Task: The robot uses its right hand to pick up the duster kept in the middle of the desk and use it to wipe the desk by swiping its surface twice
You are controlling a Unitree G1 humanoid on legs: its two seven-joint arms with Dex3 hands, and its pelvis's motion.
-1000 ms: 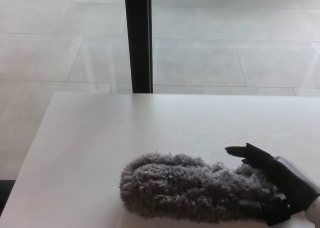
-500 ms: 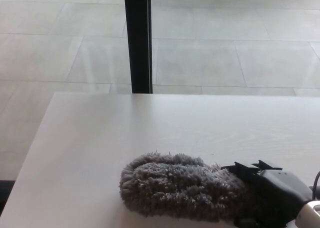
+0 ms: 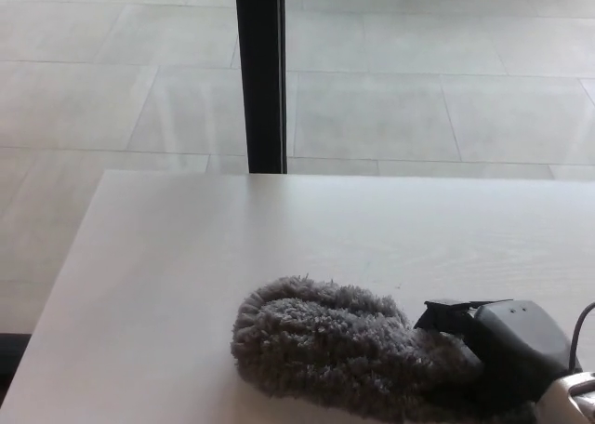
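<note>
Fingers (image 3: 446,314) of right hand (image 3: 502,350) clamp duster (image 3: 335,350) near desk (image 3: 232,247) front edge.

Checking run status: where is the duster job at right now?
Done: the right hand has reached the grey duster and sits on its right end. In hand: the grasp; the fingers look wrapped into the fluff, and the duster rests on the desk. Left: both swipes; nothing here shows either has happened. The left hand is out of view.

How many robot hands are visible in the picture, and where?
1. The right robot hand is at the lower right, on the right end of the grey duster. The left one is outside the view.
</note>
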